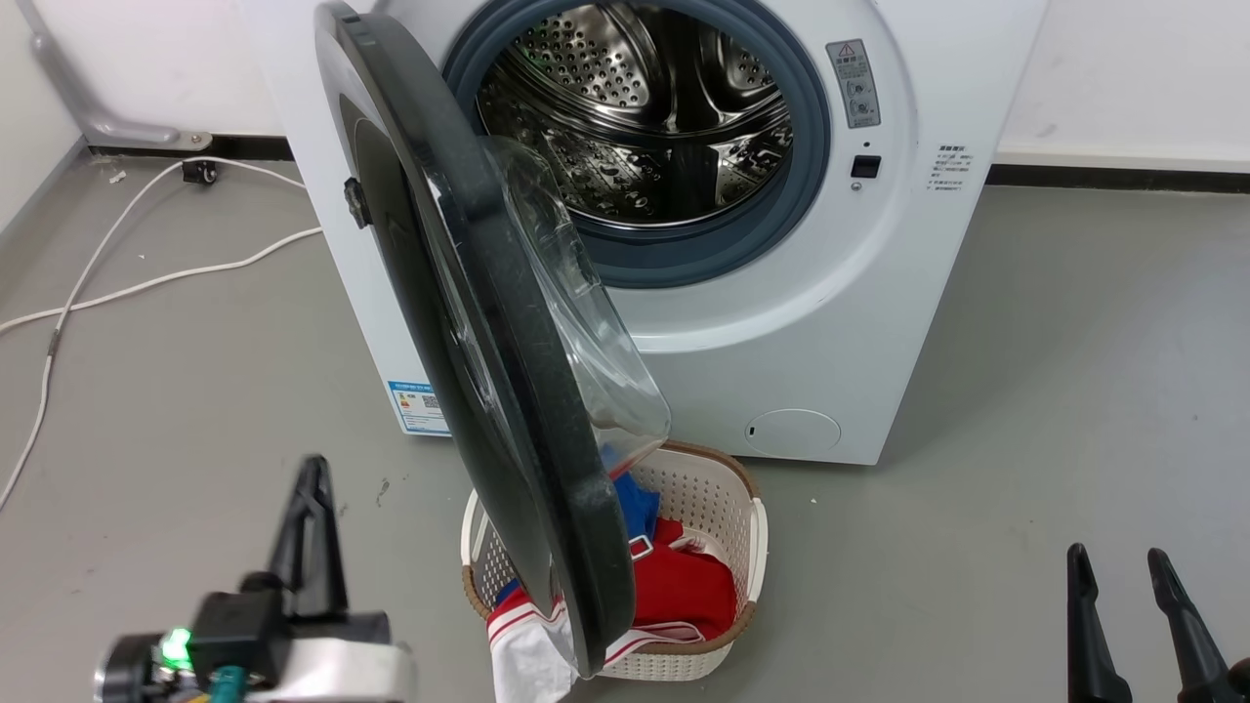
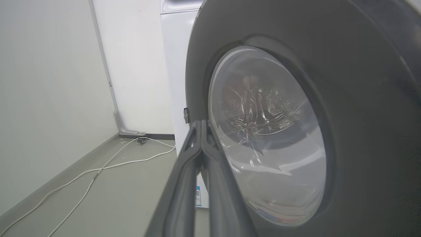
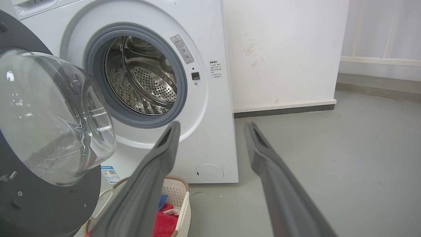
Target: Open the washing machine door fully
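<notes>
The white washing machine (image 1: 830, 322) is sitting against the wall, its steel drum (image 1: 645, 107) gaping open. The door (image 1: 459, 322) is standing out from its left-side hinge, edge-on to the head camera, with its glass bowl bulging towards the drum side. Its lower rim is hanging over a laundry basket (image 1: 703, 488) on the floor, and that basket is holding red, blue and white clothes (image 1: 684, 586). A white cable (image 1: 146, 285) is trailing across the floor at left. The left claw (image 1: 312, 469) is pinched together and empty beside the door's outer face. The right claw (image 1: 1115, 557) is sitting low and well clear, fingers spread wide.
</notes>
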